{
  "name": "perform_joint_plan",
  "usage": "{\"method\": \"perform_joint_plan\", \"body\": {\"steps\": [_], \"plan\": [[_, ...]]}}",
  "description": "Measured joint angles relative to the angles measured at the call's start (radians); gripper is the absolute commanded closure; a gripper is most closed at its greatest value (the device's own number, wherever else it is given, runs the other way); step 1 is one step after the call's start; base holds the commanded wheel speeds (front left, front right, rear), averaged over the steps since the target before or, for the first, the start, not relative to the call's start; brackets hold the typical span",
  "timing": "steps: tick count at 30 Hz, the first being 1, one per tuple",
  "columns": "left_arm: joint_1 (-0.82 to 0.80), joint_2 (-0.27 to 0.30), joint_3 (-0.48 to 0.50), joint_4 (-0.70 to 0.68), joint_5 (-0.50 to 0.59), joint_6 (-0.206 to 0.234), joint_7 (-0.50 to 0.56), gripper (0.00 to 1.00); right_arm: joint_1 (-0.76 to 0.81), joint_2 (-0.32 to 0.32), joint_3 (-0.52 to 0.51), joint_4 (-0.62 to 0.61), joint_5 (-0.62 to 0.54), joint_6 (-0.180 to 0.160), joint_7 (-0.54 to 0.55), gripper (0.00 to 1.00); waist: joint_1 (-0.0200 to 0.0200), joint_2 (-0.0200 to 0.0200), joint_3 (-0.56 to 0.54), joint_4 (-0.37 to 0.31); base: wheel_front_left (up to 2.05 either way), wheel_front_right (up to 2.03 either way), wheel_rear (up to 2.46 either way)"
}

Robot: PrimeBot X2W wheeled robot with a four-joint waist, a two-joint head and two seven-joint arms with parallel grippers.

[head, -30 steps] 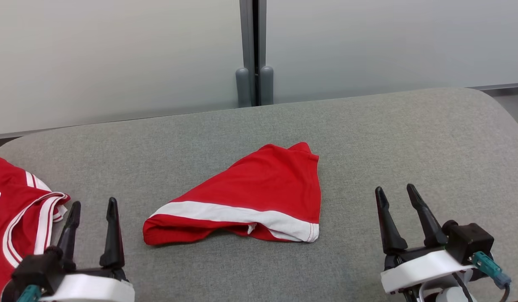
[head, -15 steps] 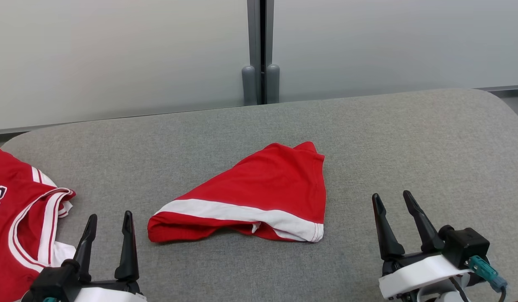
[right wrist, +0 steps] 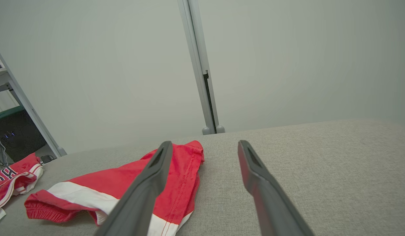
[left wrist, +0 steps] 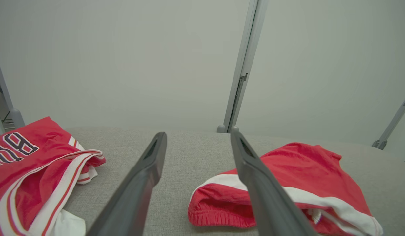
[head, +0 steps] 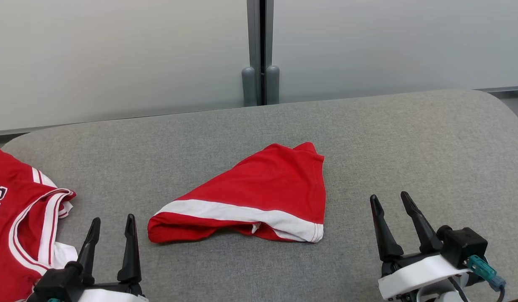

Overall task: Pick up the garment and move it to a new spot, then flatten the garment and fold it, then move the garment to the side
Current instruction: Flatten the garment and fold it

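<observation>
The red shorts (head: 259,197) lie rumpled on the worktop (head: 409,138), the left claw (head: 113,218) and right claw (head: 388,195) flanking them, both spread and empty. Lifting, flattening and folding all look undone.

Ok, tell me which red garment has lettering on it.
The jersey at the far left, with dark letters; the centre shorts show just a white band.

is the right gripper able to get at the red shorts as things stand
Probably yes. The right gripper is open, and only bare grey surface lies between it and the right edge of the red shorts.
</observation>
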Motion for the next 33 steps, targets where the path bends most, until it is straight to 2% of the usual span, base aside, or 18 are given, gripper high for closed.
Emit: {"method": "perform_joint_plan", "body": {"steps": [13,18,24,33], "plan": [[-0.005,-0.010,0.013,0.020,0.008,-0.018,0.000,0.00,-0.002,-0.002,0.015,0.025,0.011,0.000,0.000,0.00,0.0000,0.0000,0.008,0.009,0.00,0.00,0.00],[-0.016,-0.012,0.010,0.024,0.013,-0.027,0.000,0.00,-0.003,-0.007,0.036,0.059,0.024,0.000,0.000,0.00,0.0000,0.0000,0.009,0.032,0.00,0.00,0.00],[-0.022,-0.019,0.007,0.028,0.017,-0.032,0.000,0.00,-0.028,-0.017,0.086,0.166,0.065,0.000,0.043,0.00,0.0000,0.0000,0.018,0.074,0.00,0.00,0.00],[-0.039,-0.028,-0.002,0.048,0.017,-0.043,0.000,0.00,-0.122,-0.019,0.137,0.349,0.130,0.000,0.184,0.00,0.0000,0.0000,0.040,0.157,0.00,0.00,0.00]]}}
